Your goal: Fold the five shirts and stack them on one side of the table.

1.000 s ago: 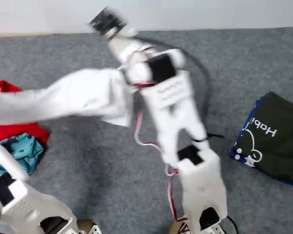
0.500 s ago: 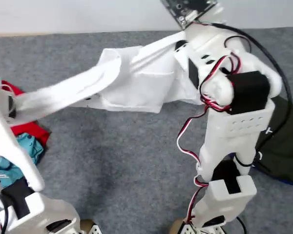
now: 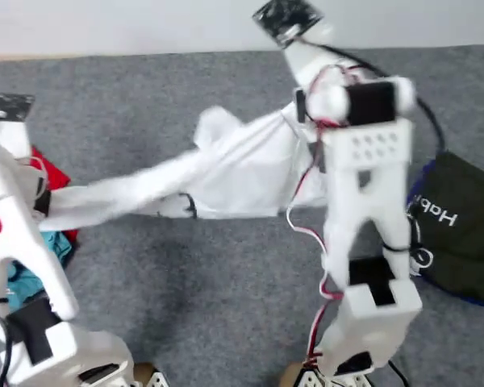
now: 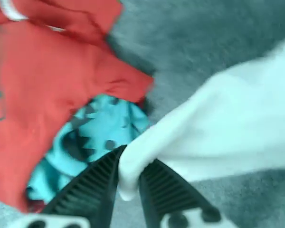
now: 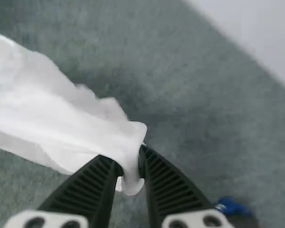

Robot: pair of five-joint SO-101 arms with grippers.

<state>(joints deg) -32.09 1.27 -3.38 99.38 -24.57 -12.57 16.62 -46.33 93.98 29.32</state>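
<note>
A white shirt [image 3: 234, 169] hangs stretched between both arms above the grey table. My left gripper [image 4: 127, 183] is shut on one end of the white shirt [image 4: 228, 123], over the pile at the table's left side. My right gripper [image 5: 128, 173] is shut on the other end of the white shirt [image 5: 52, 128], near the table's far edge. In the high view the left arm [image 3: 16, 210] stands at the left and the right arm [image 3: 363, 177] right of centre. A red shirt [image 4: 42, 90] and a teal patterned shirt [image 4: 90, 137] lie crumpled under the left gripper.
A folded dark shirt with a blue edge [image 3: 456, 230] lies at the table's right side. The red shirt [image 3: 55, 179] and teal shirt [image 3: 32, 258] show at the left edge. Bare grey table [image 3: 210, 290] spreads between the arms' bases. A pale wall [image 3: 145, 24] runs behind.
The white shirt has sunk lower and now sags toward the table. The right arm has swung back a little to the left, and the left arm has shifted right.
</note>
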